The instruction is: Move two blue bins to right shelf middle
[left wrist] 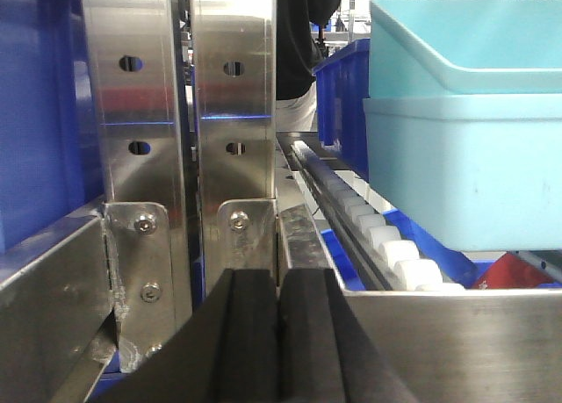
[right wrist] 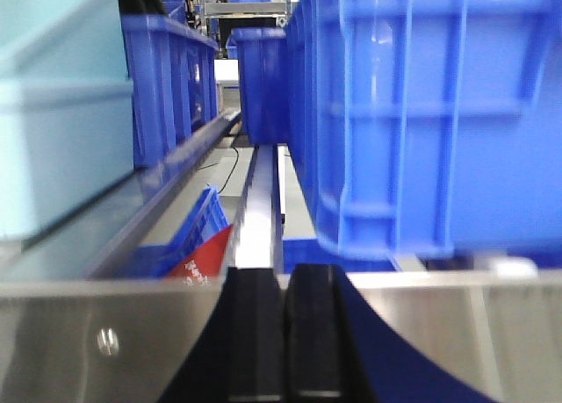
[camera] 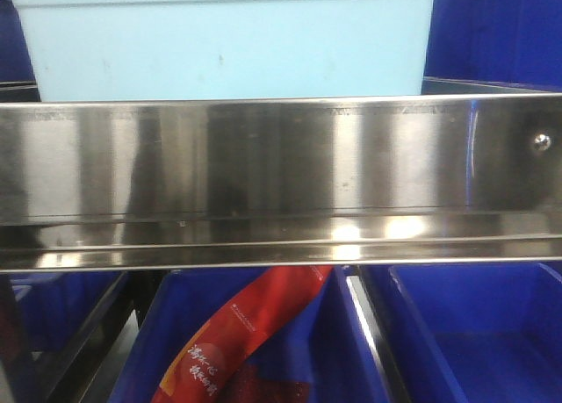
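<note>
Up close, the left gripper shows its two black pads pressed together with nothing between them, and the right gripper looks the same, pads together and empty. Just past both sits the polished front rail of the right shelf middle, filling the front view from edge to edge, with one screw near its right end. Under that rail are royal-blue crates; the centre one holds a red packet with printed lettering, and the right one appears to hold nothing visible. On the level behind the rail stand the blue bins, two of them, one nested inside the other, resting on the white rollers of the track; I cannot see inside them. Left of them rise two perforated steel uprights. Farther back, the right wrist view shows one large royal-blue crate close on the right and more in a row beyond.
</note>
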`<state>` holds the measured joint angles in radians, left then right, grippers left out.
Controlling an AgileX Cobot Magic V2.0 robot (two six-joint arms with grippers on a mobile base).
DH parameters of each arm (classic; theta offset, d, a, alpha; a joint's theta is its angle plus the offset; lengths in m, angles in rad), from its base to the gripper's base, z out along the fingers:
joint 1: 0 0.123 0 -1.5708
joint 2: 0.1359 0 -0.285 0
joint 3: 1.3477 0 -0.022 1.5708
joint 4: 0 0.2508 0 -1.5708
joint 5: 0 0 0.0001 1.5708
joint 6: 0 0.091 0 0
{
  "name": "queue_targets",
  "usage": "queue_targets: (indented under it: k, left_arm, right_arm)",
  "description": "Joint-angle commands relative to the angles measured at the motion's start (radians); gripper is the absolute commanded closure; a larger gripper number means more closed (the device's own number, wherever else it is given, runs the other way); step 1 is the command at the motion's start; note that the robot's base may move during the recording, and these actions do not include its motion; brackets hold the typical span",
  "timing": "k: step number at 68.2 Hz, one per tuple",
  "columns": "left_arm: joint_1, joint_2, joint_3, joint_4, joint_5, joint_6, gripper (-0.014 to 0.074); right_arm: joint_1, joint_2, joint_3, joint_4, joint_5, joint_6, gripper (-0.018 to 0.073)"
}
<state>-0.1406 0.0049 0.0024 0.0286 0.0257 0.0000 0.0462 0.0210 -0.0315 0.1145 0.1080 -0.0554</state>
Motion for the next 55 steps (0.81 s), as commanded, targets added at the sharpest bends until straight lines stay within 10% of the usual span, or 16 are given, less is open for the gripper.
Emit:
queue_targets:
  k: [1, 55]
  left_arm:
    - [0.001, -0.005, -0.002, 0.001, -0.019, -0.008, 0.0707]
    - [0.001, -0.005, -0.002, 0.001, -0.019, -0.008, 0.0707]
  right_arm:
    - [-0.005, -0.021, 0.032, 0.005, -0.037, -0.006, 0.0721]
    - [-0.005, -0.021, 0.032, 0.005, -0.039, -0.006, 0.0721]
